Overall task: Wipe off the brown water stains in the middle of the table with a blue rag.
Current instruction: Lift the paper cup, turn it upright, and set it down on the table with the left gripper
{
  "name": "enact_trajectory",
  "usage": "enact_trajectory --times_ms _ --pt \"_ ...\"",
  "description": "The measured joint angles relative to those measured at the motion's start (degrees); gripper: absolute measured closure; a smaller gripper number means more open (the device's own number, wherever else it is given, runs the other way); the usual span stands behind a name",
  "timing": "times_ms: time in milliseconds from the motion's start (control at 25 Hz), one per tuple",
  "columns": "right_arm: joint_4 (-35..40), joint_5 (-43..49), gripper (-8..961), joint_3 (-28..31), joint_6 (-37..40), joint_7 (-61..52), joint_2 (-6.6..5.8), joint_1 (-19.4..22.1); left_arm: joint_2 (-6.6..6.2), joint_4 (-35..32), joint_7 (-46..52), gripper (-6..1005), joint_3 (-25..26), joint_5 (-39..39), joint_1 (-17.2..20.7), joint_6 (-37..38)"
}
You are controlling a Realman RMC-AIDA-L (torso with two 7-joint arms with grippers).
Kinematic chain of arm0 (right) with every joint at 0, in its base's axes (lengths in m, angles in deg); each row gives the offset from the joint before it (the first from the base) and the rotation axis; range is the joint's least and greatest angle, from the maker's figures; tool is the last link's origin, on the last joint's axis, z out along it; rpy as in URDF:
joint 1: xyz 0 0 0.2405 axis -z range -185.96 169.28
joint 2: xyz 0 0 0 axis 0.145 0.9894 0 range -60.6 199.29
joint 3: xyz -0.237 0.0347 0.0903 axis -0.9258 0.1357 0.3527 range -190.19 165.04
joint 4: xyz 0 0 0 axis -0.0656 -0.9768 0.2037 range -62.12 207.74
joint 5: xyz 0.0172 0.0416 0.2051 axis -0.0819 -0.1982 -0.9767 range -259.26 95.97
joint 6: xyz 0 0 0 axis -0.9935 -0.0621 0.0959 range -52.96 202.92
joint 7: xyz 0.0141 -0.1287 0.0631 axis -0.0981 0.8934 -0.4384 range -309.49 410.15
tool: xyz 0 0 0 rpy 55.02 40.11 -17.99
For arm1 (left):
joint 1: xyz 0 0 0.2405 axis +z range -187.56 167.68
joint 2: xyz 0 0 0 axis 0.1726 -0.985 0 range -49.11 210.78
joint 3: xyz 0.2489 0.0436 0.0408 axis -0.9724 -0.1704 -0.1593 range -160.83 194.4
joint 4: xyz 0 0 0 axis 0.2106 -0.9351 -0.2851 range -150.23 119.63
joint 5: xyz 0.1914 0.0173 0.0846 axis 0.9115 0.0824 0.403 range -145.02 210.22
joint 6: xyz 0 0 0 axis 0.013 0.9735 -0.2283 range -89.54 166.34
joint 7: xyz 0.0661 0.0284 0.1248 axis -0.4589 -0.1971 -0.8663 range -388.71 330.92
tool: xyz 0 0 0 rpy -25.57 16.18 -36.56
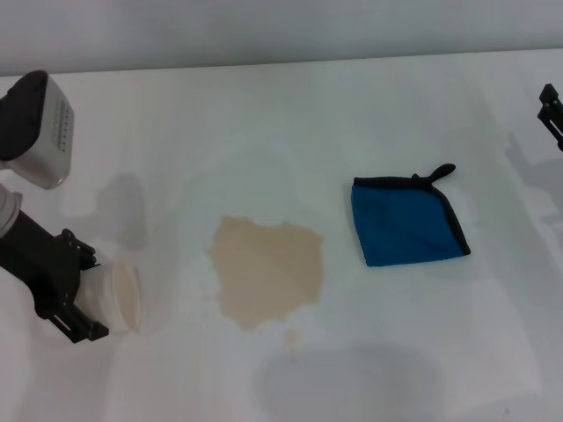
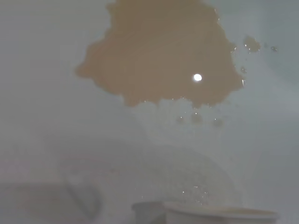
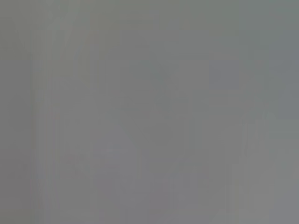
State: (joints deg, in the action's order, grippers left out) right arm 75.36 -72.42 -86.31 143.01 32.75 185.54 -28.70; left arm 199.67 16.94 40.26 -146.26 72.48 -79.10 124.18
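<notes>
The brown water stains (image 1: 268, 272) lie as a tan blotch in the middle of the white table (image 1: 264, 114), with a tiny droplet (image 1: 291, 336) just in front. The blotch also shows in the left wrist view (image 2: 159, 51). The blue rag (image 1: 405, 220), folded with black edging and a corner loop, lies flat to the right of the stain, apart from it. My left gripper (image 1: 92, 290) is at the lower left, open around a tipped white paper cup (image 1: 123, 297). My right gripper (image 1: 552, 110) shows only partly at the far right edge, away from the rag.
The paper cup's rim also shows in the left wrist view (image 2: 219, 214), with small droplets (image 2: 196, 116) on the table between it and the blotch. The right wrist view shows only a plain grey surface. The table's far edge meets a grey wall.
</notes>
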Motion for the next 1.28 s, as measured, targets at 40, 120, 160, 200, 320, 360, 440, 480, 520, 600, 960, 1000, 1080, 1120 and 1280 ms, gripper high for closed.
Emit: enact_trajectory --times_ms 40,120,160,200,320,360,440,480,520,600,960,1000,1080,1120,1280 --pt "-0.03 0.00 113 0.00 0.00 -0.22 0.00 0.01 0.00 0.00 0.00 116 0.01 -0.07 0.04 0.00" --pt "-0.11 -0.02 113 0.00 0.00 -0.94 0.00 0.03 0.00 0.00 0.01 121 0.01 -0.16 0.15 0.00" --pt "-0.13 -0.04 113 0.00 0.00 -1.46 0.00 0.06 0.00 0.01 0.01 121 0.02 -0.18 0.24 -0.01" --pt "-0.13 -0.05 113 0.00 0.00 -1.95 0.00 0.08 0.00 0.01 0.01 121 0.02 -0.19 0.33 -0.02" --pt "-0.19 -0.08 113 0.06 0.00 -2.82 0.00 0.14 0.00 0.02 -0.07 122 0.01 -0.34 0.60 -0.33" --pt "-0.21 -0.08 113 0.07 0.00 -2.86 0.00 0.14 0.01 0.02 -0.16 122 0.02 -0.48 0.70 -0.50" --pt "-0.22 -0.09 113 0.09 0.00 -2.88 0.00 0.14 0.06 0.02 -0.21 134 0.02 -1.10 0.95 -0.69" --pt "-0.23 -0.10 113 0.09 0.00 -2.89 0.00 0.15 0.07 0.02 -0.26 140 0.01 -1.72 1.10 -0.71" --pt "-0.23 -0.10 113 0.09 0.00 -2.90 0.00 0.15 0.07 0.02 -0.28 146 0.02 -2.07 1.19 -0.71" --pt "-0.25 -0.09 113 0.09 0.00 -2.91 0.00 0.18 0.04 0.02 -0.23 158 0.01 -2.64 1.29 -0.71" --pt "-0.27 -0.09 113 0.09 0.00 -2.95 -0.06 0.24 -0.21 2.65 -0.08 216 0.01 -9.06 1.65 -0.16" --pt "-0.27 -0.09 113 0.09 0.00 -2.95 -0.07 0.24 -0.24 3.45 -0.11 222 0.01 -10.31 1.69 -0.11" --pt "-0.27 -0.09 112 0.09 0.00 -2.97 -0.08 0.23 -0.24 5.25 -0.25 242 0.01 -13.32 1.84 -0.07" --pt "-0.27 -0.09 112 0.09 0.00 -2.97 -0.09 0.24 -0.22 5.92 -0.29 253 0.01 -14.80 1.96 -0.05" --pt "-0.27 -0.09 112 0.09 0.00 -2.98 -0.17 0.23 -0.20 8.43 -0.75 278 0.01 -23.19 3.52 -0.01"
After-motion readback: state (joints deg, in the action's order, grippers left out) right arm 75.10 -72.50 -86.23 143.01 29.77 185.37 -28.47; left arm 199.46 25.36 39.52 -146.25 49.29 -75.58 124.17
